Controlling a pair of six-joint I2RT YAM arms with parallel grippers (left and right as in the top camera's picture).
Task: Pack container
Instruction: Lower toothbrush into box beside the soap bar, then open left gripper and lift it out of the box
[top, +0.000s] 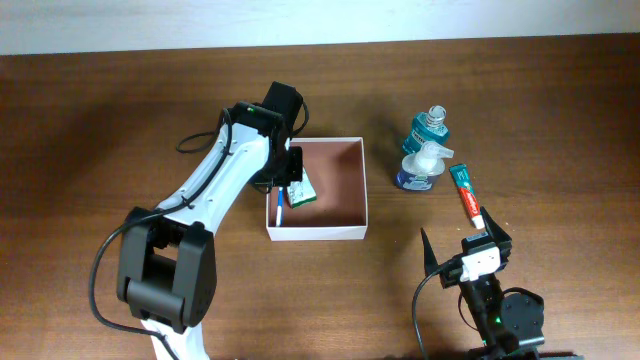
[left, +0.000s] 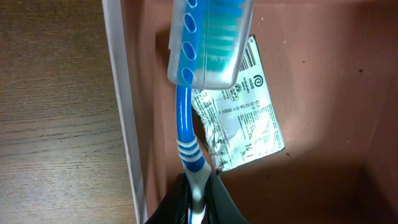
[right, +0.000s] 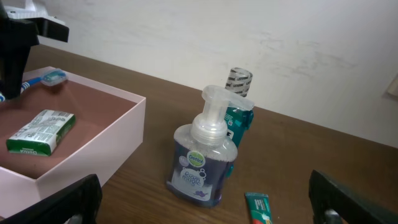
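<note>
In the middle of the overhead frame I have the container (top: 340, 180) sitting square on the bench (top: 100, 120), its white walls around a reddish-brown floor. My left gripper (top: 285, 180) hangs over the container's left edge, just inside the wall. From the left wrist view the left gripper (left: 198, 208) is pinching the middle of a blue toothbrush (left: 185, 143), the jaws pressed tight on the handle. The toothbrush runs up the frame alongside the white wall, and its bristles sit under a clear blue cap at the top. I cannot tell whether the toothbrush rests on the floor or hangs above it.

A green packet (top: 302, 192) lies flat on the container floor just right of the toothbrush – its printed white side shows in the left wrist view.

Right of the container, well apart from it, stand a pump bottle (top: 420, 165) and behind it, touching or nearly so, a teal mouthwash bottle (top: 430, 128). A toothpaste tube (top: 465, 195) lies on the bench to the lower right of them, its cap pointing down the frame.

My right gripper (top: 460, 235) sits at the lower right of the overhead frame, just below the tube – jaws spread wide, nothing between them.
</note>
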